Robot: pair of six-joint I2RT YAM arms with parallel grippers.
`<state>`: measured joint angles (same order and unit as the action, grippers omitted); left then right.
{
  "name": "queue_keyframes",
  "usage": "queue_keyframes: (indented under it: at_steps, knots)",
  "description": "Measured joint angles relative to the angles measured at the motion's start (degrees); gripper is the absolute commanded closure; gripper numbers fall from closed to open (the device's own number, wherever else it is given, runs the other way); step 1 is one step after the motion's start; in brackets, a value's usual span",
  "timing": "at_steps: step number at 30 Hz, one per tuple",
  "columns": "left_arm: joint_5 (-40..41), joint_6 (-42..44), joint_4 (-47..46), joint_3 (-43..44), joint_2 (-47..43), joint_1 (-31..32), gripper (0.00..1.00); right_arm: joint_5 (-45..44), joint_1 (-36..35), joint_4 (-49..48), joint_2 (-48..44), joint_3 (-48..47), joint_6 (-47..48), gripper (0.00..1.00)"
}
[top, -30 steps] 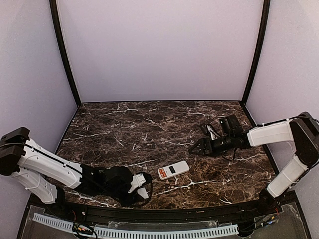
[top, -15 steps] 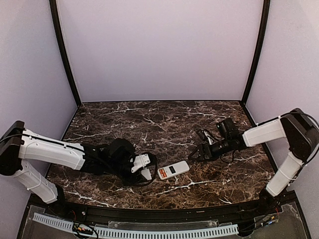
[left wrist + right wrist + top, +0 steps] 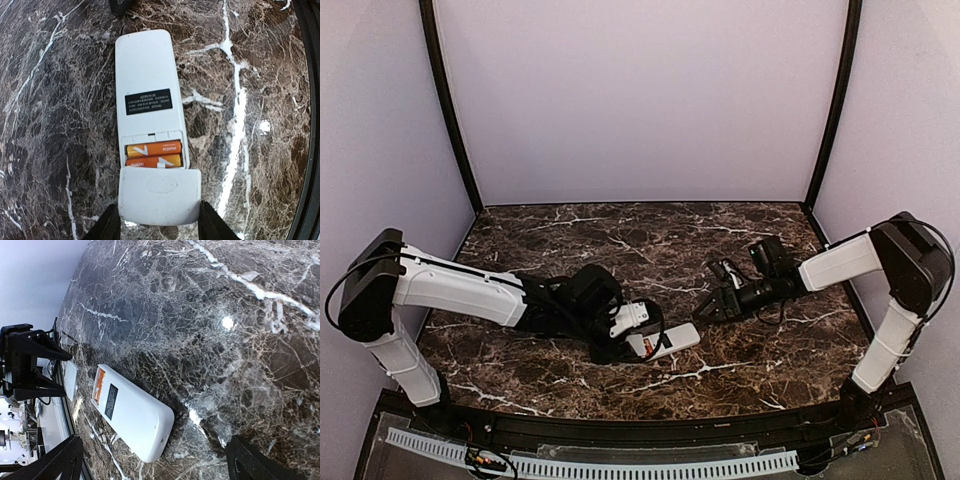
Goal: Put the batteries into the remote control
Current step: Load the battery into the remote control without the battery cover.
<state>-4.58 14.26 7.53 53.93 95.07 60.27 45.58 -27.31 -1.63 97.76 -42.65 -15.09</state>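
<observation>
The white remote control [image 3: 145, 75] lies back up on the marble table. Two orange batteries [image 3: 152, 155] sit side by side in its open recess. My left gripper [image 3: 160, 209] is shut on the small white cover [image 3: 159, 192] and holds it just short of the recess end of the remote. In the top view the left gripper [image 3: 638, 338] is at the remote's [image 3: 678, 338] left end. My right gripper [image 3: 712, 308] is open and empty, just right of the remote's other end. The right wrist view shows the remote [image 3: 135, 415] between its spread fingers [image 3: 60, 460].
The dark marble table [image 3: 570, 250] has lilac walls at the back and sides. A black rail [image 3: 620, 425] runs along the near edge. In the right wrist view the left gripper's black fingers [image 3: 30, 365] stand beyond the remote.
My left arm has swung right and forward, carrying the cover from the near-left of the table nearly to the remote's end. My right gripper has moved a little left towards the remote.
</observation>
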Motion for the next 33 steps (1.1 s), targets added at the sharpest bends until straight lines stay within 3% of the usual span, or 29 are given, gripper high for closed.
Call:
queue_keyframes:
  at_steps: [8,33]
  knots:
    - [-1.55,0.17,-0.46,2.32,2.91,-0.02,0.60,2.19,0.00,-1.84,1.97,-0.63,0.15,0.10]
    - [-1.51,0.09,-1.73,4.33,7.13,0.00,0.60,3.52,0.00,-2.10,2.69,-0.63,0.68,0.12]
